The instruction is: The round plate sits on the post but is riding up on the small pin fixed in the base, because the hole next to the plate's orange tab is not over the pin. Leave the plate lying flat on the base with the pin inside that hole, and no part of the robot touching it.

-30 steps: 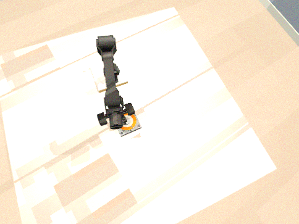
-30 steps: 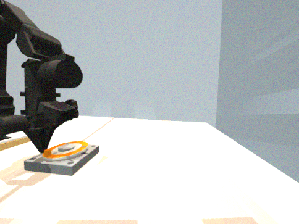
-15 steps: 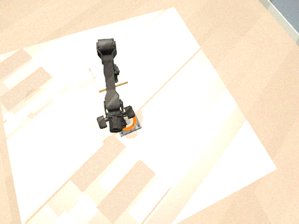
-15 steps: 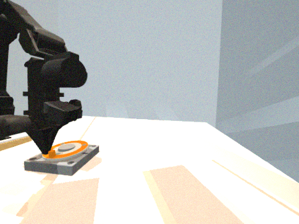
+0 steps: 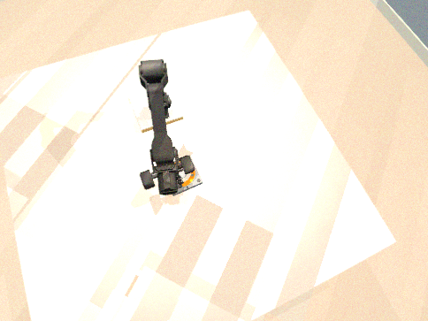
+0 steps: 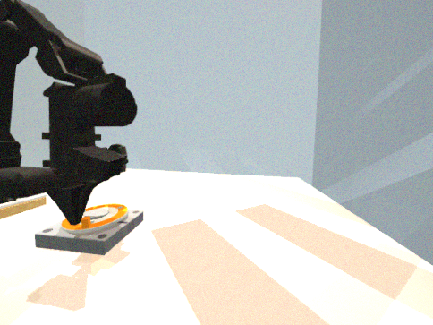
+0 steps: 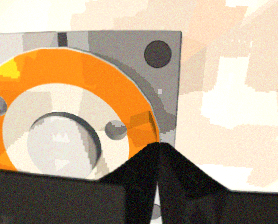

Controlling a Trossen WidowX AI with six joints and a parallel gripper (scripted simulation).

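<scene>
From the top view I read the arm [image 5: 158,124] stretched straight out from its shoulder across the pale table [image 5: 274,164], the forearm bent down so the wrist hangs vertically over the work. The exterior view confirms it — upper links folded back on the left, the last link pointing straight down.

The grey square base [image 6: 91,237] lies flat on the table directly under the wrist. On it sits the round plate [image 7: 75,75], an orange ring around a pale centre, seated over the post [image 7: 57,142]. I judge the plate flat and level in the exterior view, though the angle is shallow.

The gripper [image 7: 157,150] is fully closed with nothing between its fingers; the joined tips form one point resting against the plate's rim beside the orange tab [image 7: 141,122]. The hole [image 7: 116,129] lies just inboard of the tab — the pin is not discernible to me.
</scene>
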